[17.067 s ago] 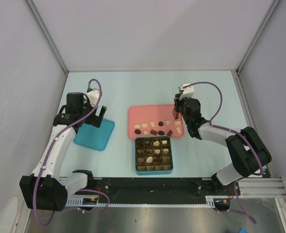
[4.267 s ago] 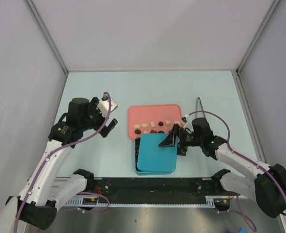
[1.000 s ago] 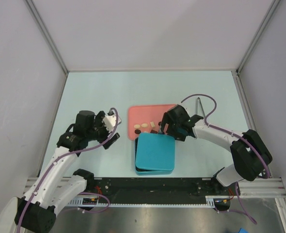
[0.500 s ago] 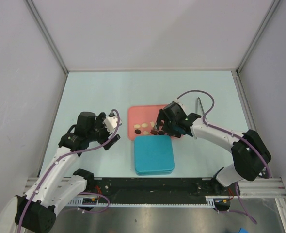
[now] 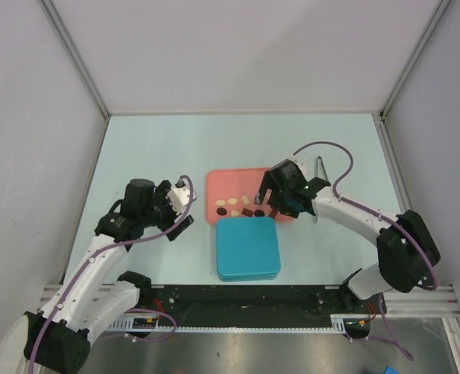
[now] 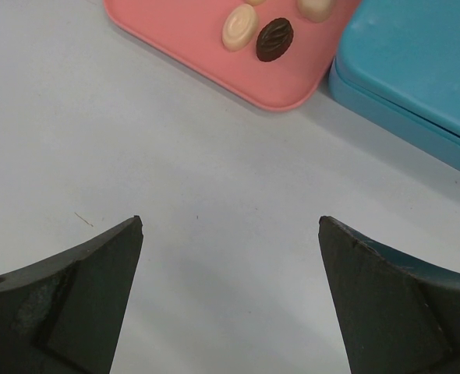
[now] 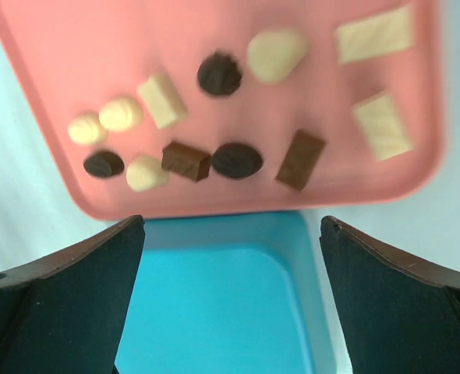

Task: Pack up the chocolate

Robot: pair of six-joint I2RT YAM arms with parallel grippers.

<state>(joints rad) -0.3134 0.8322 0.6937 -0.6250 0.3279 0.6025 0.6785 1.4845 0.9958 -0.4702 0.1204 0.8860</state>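
Observation:
Several pieces of chocolate (image 7: 231, 160), dark, brown and cream, lie loose on the pink tray (image 7: 74, 54). In the top view they show as two rows (image 5: 242, 207) on the tray (image 5: 228, 181). The teal box (image 5: 248, 248) sits just in front of the tray with its lid on, so its inside is hidden. My right gripper (image 5: 275, 201) hovers open over the tray's near edge and the lid (image 7: 214, 312), holding nothing (image 7: 231, 222). My left gripper (image 5: 183, 209) is open and empty over bare table left of the tray (image 6: 231, 222); four chocolates (image 6: 275, 39) and the box (image 6: 417, 70) show beyond it.
A thin metal tool (image 5: 320, 168) lies on the table right of the tray, near the right arm's purple cable. Grey walls with metal posts close in the pale blue table (image 5: 160, 148) on three sides. The arm bases stand along the near edge.
The lid, slightly askew a second ago, now lies flat on the box. My right gripper has come down, opened and moved across over the tray. The left arm has moved across and a little lower.

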